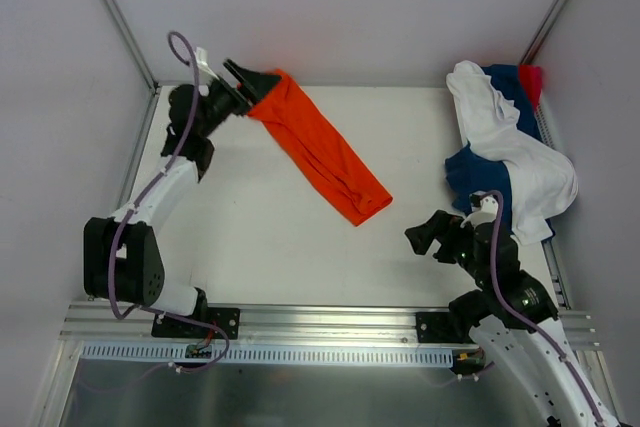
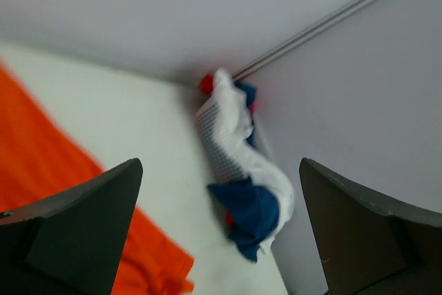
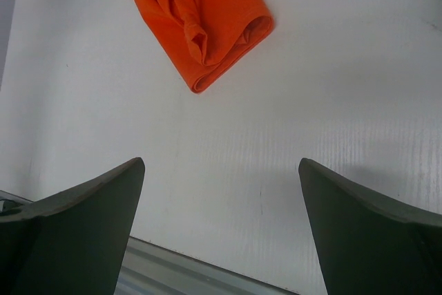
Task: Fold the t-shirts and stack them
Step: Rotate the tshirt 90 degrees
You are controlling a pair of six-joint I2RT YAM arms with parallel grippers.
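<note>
Orange shirt (image 1: 320, 152) lay as a long bunched strip from the upper left toward the middle of the top view, not folded neatly. Left gripper (image 1: 255, 80) sat at its upper end, jaws wide with nothing between them. Right gripper (image 1: 425, 232), lower right, was spread and empty too. My worry: pinching only 1 layer would pull the strip apart, and a wide swing might snag the white shirt (image 1: 510, 147) heaped over the navy shirt (image 1: 470, 172) at upper right.

Robotics lab test cell: plain white panel walls (image 1: 350, 7) on thin aluminium corner struts (image 1: 115, 12) beyond the left gripper (image 1: 262, 87), slotted aluminium mounting rail (image 1: 330, 322) behind it, flat white tabletop (image 1: 270, 237) underneath.
</note>
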